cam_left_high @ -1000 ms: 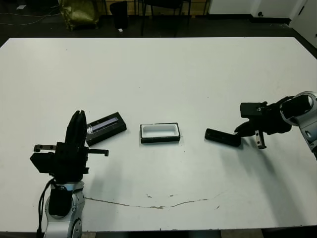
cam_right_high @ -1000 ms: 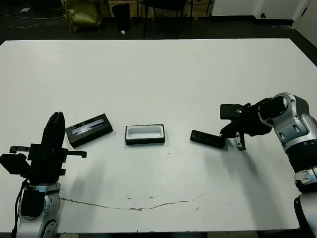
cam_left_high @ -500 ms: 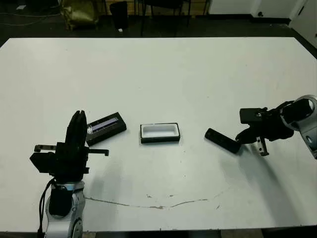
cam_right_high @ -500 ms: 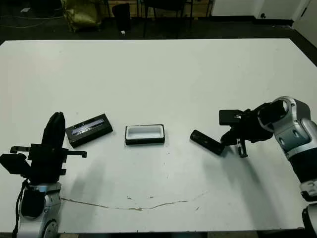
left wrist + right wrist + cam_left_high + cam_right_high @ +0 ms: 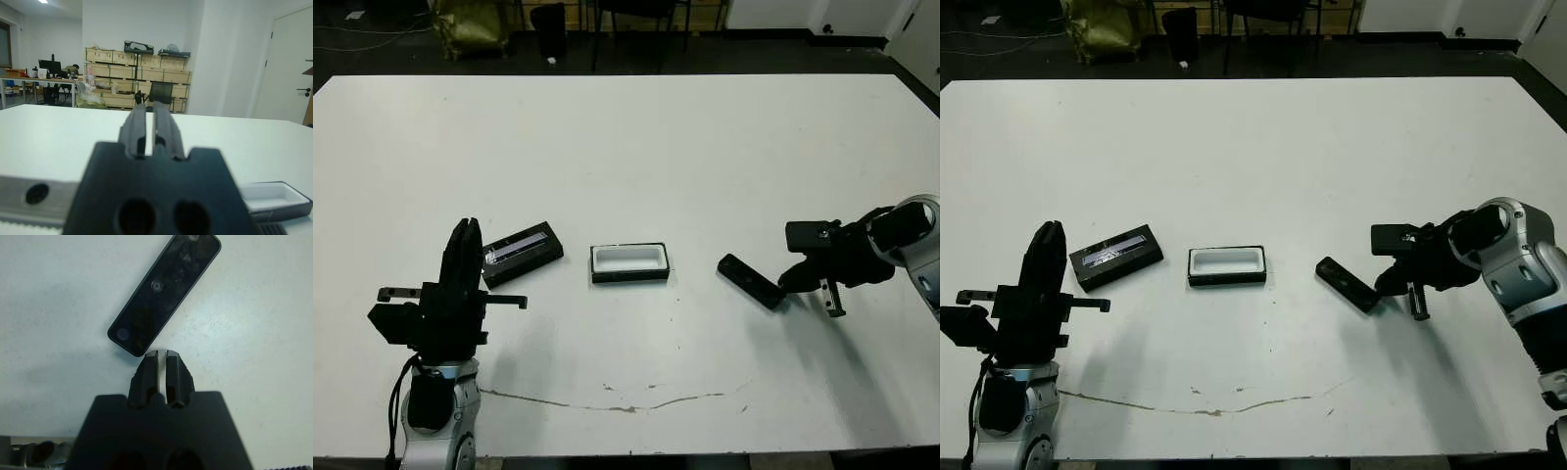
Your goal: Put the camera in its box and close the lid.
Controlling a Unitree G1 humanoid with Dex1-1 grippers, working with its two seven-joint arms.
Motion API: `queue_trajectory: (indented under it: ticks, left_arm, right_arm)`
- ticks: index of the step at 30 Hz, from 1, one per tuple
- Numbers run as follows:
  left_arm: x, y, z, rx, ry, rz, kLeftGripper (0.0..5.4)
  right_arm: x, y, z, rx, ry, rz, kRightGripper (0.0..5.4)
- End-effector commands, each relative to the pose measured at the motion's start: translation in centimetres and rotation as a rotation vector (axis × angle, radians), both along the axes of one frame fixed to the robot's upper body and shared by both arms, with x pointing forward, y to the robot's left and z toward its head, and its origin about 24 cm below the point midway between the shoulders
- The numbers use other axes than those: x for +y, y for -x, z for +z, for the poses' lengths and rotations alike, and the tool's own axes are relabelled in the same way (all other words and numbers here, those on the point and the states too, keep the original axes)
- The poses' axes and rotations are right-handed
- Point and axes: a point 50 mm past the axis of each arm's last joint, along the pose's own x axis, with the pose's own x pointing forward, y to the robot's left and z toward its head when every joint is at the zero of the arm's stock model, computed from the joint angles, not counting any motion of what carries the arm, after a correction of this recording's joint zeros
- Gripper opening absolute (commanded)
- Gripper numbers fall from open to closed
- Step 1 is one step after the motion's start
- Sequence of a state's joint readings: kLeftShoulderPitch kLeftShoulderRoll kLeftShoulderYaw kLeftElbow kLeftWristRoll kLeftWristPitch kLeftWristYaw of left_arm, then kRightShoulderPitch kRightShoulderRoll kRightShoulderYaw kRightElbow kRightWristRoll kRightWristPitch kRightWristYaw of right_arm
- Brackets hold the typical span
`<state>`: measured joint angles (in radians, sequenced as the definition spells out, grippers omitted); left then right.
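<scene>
1. The camera [image 5: 1348, 284] has swivelled on the tabletop [image 5: 1263, 147], lying right of the open box [image 5: 1226, 265], its far end touching the right gripper [image 5: 162, 355].
2. Both grippers' jaws are nearly closed and empty; the camera has been nudged, not grasped.
3. The lid [image 5: 1115, 257] lies left of the box.

White worktop [image 5: 636, 147], scuffed by a thin brown crack line [image 5: 617, 403] near the front edge. Resting on it in a spaced row: striped lid [image 5: 521, 253] at left, open white-lined box [image 5: 628, 262] mid-row, camera [image 5: 751, 281] angled at right.
</scene>
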<state>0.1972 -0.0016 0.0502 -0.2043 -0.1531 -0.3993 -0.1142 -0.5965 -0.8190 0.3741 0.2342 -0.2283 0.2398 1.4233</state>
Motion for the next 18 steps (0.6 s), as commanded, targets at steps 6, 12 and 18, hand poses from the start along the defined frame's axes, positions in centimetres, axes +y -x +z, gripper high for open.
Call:
queue_trajectory:
  ticks: [6, 12, 18]
  left_arm:
    - [0.1, 0.4, -0.6, 0.041, 0.004, 0.012, 0.02]
    - [0.2, 0.5, -0.8, 0.038, -0.008, 0.015, 0.02]
    - [0.0, 0.5, -0.9, 0.042, -0.007, 0.005, 0.02]
  right_arm:
    - [-2.4, -0.2, -0.7, -0.388, -0.052, -0.204, 0.00]
    - [-3.2, -1.4, 3.2, -0.667, -0.342, -0.362, 0.00]
    - [-2.0, -0.3, 6.1, -0.755, -0.524, -0.395, 0.00]
